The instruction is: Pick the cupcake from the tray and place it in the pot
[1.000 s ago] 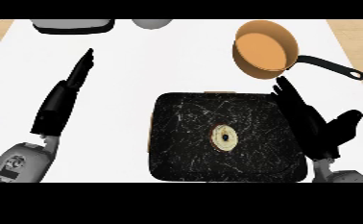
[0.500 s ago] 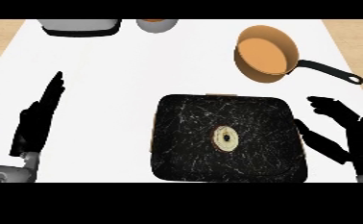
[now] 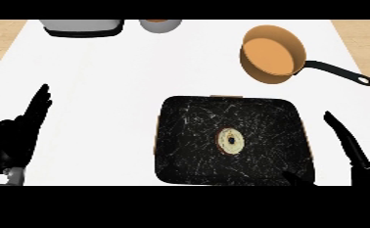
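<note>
I see the cupcake sitting top up near the middle of the black tray, too round to point any way. The orange pot is up right, handle pointing right. My left hand and right hand are open, fingers straight, holding nothing

The table presents a plain white top that fills nearly the whole view. Light wood-toned surfaces appear beyond its far left and far right corners. Illumination is even, with no strong shadows across the white surface.
</note>
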`<state>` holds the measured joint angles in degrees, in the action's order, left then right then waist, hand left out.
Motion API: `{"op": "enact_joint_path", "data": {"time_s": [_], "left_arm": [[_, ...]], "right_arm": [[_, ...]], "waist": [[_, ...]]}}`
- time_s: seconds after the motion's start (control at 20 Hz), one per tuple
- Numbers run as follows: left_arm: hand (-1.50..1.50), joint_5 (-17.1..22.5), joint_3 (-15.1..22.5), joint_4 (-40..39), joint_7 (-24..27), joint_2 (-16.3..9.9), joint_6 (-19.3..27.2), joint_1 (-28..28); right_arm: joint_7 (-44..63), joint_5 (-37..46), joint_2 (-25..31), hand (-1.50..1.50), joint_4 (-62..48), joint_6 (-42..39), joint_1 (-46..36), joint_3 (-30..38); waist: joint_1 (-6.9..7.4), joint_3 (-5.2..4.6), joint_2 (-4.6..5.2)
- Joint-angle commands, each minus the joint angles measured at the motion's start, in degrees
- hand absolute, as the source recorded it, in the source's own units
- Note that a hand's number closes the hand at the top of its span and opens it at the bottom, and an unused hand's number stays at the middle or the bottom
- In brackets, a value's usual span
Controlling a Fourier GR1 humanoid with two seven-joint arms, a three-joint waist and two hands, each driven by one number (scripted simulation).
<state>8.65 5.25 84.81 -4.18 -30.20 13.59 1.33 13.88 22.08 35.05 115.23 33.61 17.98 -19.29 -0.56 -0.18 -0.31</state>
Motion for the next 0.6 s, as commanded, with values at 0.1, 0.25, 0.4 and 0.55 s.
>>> {"op": "enact_joint_path", "data": {"time_s": [0.1,0.25,0.4,0.55], "left_arm": [[0.00,-2.38,2.32,2.86,-3.00,2.69,1.82,-0.91],[0.00,-0.13,-0.85,1.26,-0.07,-0.35,-2.23,-0.31],[0.00,-2.30,1.85,2.62,-2.49,1.45,-0.39,-1.36],[0.00,-2.26,1.22,2.00,-1.88,1.54,-0.50,-1.72]], "right_arm": [[20.73,6.18,4.32,-1.50,8.61,-12.88,-7.39,-2.27],[28.89,3.74,4.93,-1.50,7.67,-21.18,-15.21,-2.94],[37.78,0.73,5.31,-1.50,8.63,-29.92,-20.68,-5.95],[45.42,-3.07,5.45,-1.50,7.57,-37.91,-24.95,-8.67]], "waist": [[1.34,0.04,0.38],[2.47,-0.01,0.63],[3.23,-0.09,0.77],[3.33,-0.13,0.71]]}}
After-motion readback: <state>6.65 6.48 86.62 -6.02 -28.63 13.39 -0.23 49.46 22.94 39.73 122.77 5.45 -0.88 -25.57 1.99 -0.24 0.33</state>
